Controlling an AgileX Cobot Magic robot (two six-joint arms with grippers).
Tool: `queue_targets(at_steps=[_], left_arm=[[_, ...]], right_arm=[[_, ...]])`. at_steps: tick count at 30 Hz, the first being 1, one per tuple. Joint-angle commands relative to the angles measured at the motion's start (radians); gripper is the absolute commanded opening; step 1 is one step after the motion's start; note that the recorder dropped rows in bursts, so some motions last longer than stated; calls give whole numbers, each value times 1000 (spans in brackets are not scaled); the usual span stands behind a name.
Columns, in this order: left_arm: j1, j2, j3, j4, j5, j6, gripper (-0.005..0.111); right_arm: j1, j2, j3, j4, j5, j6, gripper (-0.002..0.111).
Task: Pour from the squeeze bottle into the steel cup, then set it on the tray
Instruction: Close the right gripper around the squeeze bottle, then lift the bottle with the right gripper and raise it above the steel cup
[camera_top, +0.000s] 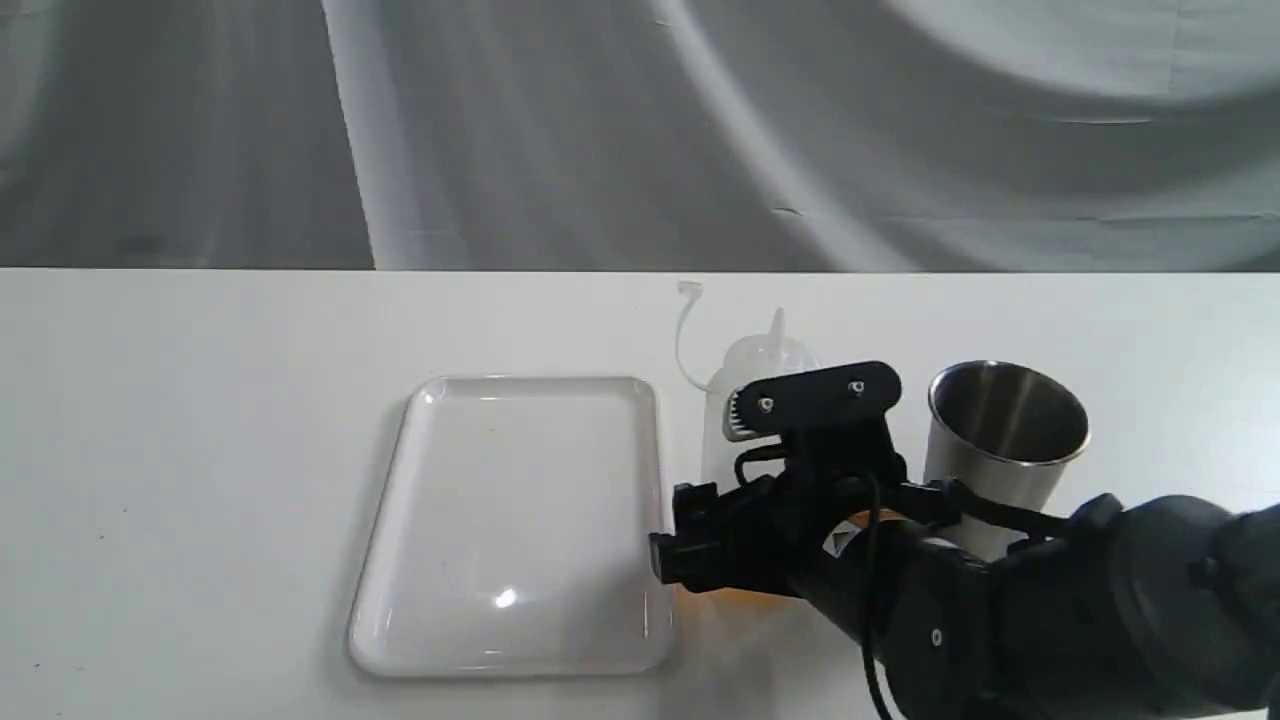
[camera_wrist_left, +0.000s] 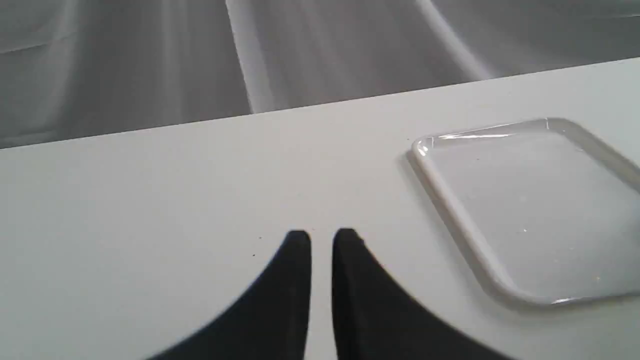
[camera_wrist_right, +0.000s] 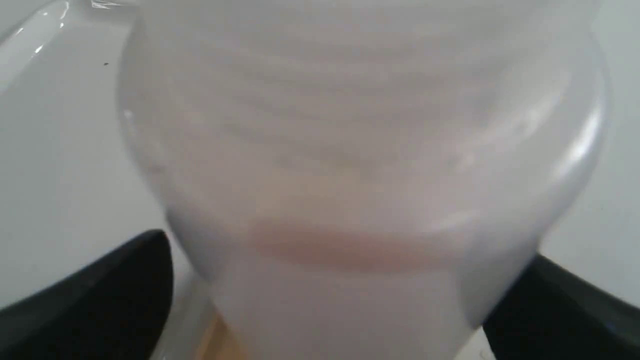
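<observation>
The matt white surface (camera_top: 200, 450) carries everything. The tray (camera_top: 500, 500), flat glossy plastic with round corners and a low rim, lies bare just beside the bottle (camera_top: 765, 352). The bottle stands upright between the tray and the cup (camera_top: 985, 470).

The right hand (camera_wrist_right: 350, 247) has a black finger (camera_wrist_right: 125, 290) on each side of the low part of the bottle. I cannot tell if they already press it.

I judge the step to be the grasp. The wall is soft, translucent plastic with amber liquid low inside, so a firm, gentle squeeze is better. Then lift and tip the nozzle (camera_top: 777, 322) over the cup.

The cup is brushed steel, tapered, with a wide rim. It looks light, so do not bump it.

The left hand (camera_wrist_left: 321, 235) is pressed almost together and holds nothing. The thin strap (camera_top: 683, 340) curls up.
</observation>
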Motion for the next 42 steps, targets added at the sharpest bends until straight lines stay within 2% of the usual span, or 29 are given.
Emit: queue_targets(at_steps=[1, 7, 13, 18, 28, 34, 42], left_arm=[[-3, -5, 4, 3, -7, -2, 8], [-3, -5, 4, 3, -7, -2, 8], [-3, -5, 4, 3, -7, -2, 8], [-3, -5, 4, 3, -7, -2, 8], [-3, -5, 4, 3, -7, -2, 8], [-3, -5, 4, 3, -7, -2, 8], [-3, -5, 4, 3, -7, -2, 8]], right_arm=[[-7, -1, -4, 7, 2, -8, 81], [-7, -1, -4, 11, 2, -8, 75], [-7, -1, -4, 26, -8, -6, 50], [-7, -1, -4, 26, -6, -6, 38], [21, -168, -3, 50, 79, -70, 38], [19, -301, -3, 107, 160, -342, 38], [-68, -465, -3, 107, 279, -327, 38]])
